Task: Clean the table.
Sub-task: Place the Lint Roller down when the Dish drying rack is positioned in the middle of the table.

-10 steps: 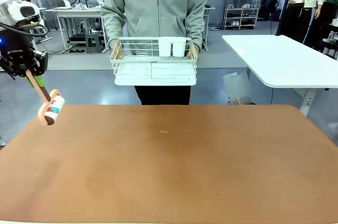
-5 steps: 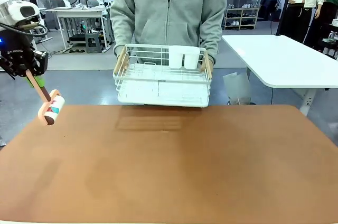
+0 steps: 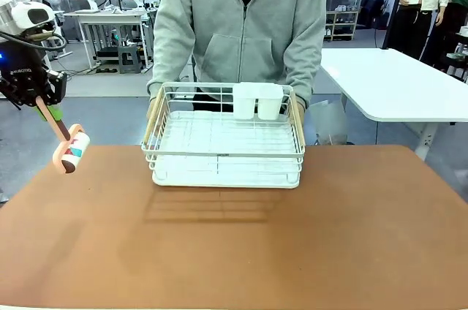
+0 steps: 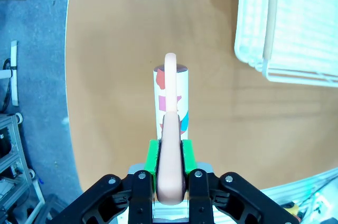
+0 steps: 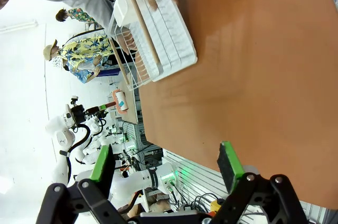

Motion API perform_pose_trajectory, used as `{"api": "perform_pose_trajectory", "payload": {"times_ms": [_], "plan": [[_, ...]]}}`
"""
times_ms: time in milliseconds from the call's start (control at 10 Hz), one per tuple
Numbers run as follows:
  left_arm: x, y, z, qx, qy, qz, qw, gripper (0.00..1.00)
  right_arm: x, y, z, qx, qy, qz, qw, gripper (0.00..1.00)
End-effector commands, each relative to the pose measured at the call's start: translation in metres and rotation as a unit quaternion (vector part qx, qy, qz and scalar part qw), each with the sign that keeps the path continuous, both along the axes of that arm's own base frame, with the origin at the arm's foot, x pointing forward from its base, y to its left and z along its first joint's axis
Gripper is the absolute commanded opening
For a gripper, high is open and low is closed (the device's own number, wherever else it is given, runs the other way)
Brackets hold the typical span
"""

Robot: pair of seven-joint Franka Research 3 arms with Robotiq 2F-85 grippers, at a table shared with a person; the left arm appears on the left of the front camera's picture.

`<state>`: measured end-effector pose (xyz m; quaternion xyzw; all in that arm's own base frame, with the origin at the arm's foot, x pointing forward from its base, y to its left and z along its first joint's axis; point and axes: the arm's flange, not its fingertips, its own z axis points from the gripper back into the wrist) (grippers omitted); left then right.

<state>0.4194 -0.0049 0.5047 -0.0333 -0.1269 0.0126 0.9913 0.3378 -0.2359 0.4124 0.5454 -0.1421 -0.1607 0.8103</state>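
The reddish-brown table spans the front view. My left gripper hangs over its far left corner, shut on the pink handle of a lint roller whose white roll with red and blue print slants down, clear of the top. In the left wrist view the left gripper clamps the handle between green pads, with the lint roller above the table. My right gripper stands open with nothing between its fingers, off the table.
A person in a grey hoodie holds a white wire rack by both sides, low over the table's far middle; I cannot tell if it touches. Two white cups sit in the rack. A white-topped table stands at the back right.
The person has stepped up to the table and brought the rack forward and down over its far edge. My left arm and the lint roller have not moved.
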Motion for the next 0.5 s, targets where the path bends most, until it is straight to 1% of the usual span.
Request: {"api": "perform_pose_trajectory", "payload": {"times_ms": [0,400], "plan": [[0.0018,0.0009,0.0046,0.001,0.005,-0.001,1.000,0.22,-0.0008,0.0004,0.0029,0.001,-0.005,0.000,1.000,1.00],[0.0018,0.0009,0.0046,0.001,0.005,-0.001,1.000,0.22,-0.0008,0.0004,0.0029,0.001,-0.005,0.000,1.000,1.00]]}}
